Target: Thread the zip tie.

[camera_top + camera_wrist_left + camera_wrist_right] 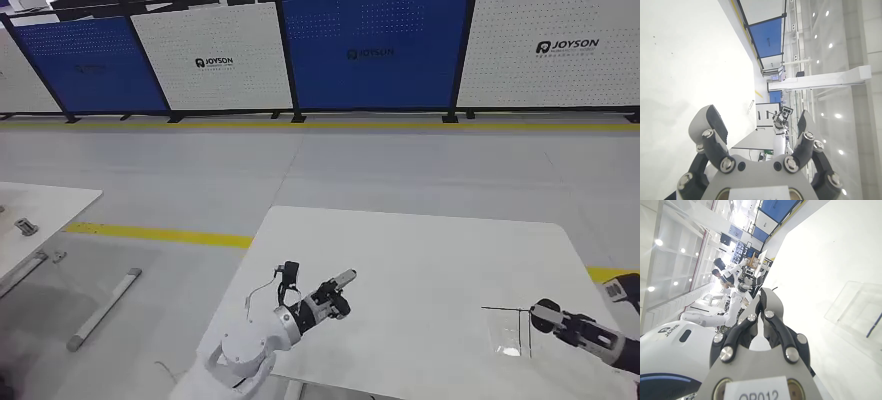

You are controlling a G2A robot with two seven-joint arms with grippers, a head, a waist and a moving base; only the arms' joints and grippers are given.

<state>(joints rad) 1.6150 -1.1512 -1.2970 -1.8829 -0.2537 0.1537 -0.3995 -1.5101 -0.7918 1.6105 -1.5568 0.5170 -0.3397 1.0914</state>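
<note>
A thin black zip tie [505, 309] sits at the table's front right. My right gripper [533, 315] is shut on it. One stretch sticks out sideways toward the table's middle, and two loose ties lie at a clear plastic tray [510, 340]. In the right wrist view the fingers [770, 302] are pressed together, a short black end [775, 288] pokes past the right gripper [761, 292], and a dark strip [873, 326] crosses the tray [853, 306]. My left gripper [347, 275] stands open near the front left. It holds nothing [758, 110]. The tie [750, 107] shows far beyond it.
The white table [420, 250] is bare apart from the tray and the two loose ties. Its front edge lies close to both arms. Another white table [40, 210] stands off to the left across the floor.
</note>
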